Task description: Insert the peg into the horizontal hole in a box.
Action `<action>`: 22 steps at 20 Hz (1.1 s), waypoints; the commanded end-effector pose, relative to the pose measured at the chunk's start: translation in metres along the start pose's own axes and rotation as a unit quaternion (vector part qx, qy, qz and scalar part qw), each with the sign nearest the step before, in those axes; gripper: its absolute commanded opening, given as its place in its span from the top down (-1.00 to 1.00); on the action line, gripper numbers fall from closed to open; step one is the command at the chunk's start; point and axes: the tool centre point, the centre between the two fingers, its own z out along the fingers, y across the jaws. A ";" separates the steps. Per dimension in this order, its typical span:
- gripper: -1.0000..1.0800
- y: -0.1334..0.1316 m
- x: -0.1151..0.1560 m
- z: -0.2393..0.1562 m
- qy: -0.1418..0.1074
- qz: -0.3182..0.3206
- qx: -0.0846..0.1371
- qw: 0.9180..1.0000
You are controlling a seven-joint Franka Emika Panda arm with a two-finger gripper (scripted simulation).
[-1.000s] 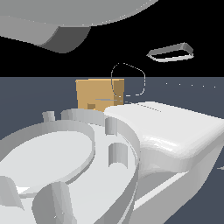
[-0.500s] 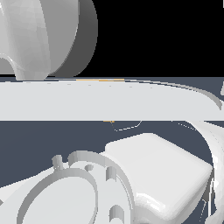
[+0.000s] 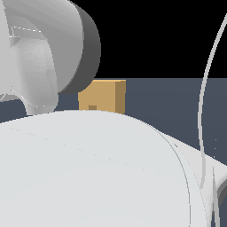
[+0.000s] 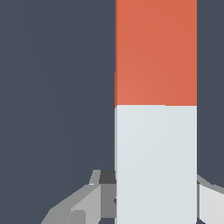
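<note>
Between pincer (image 4: 155,199) fingers (image 4: 78,205), peg (image 4: 155,109) gripped at white half — orange half pointing away, box (image 3: 104,95) beyond arm.

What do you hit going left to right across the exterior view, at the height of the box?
Robot arm's rounded grey link → tan box, with part of its dark hole showing just above the big white arm housing → bare dark floor → thin pale curved line near the exterior view's right edge.
</note>
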 end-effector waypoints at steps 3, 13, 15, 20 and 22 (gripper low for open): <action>1.00 0.000 0.000 0.000 0.000 0.000 0.000 1.000; 1.00 -0.001 0.003 0.000 0.000 0.005 0.000 1.000; 1.00 -0.002 0.007 -0.001 0.000 0.009 0.000 1.000; 1.00 -0.006 0.021 -0.002 0.000 0.027 0.000 1.000; 1.00 -0.008 0.029 -0.003 0.000 0.037 0.000 0.999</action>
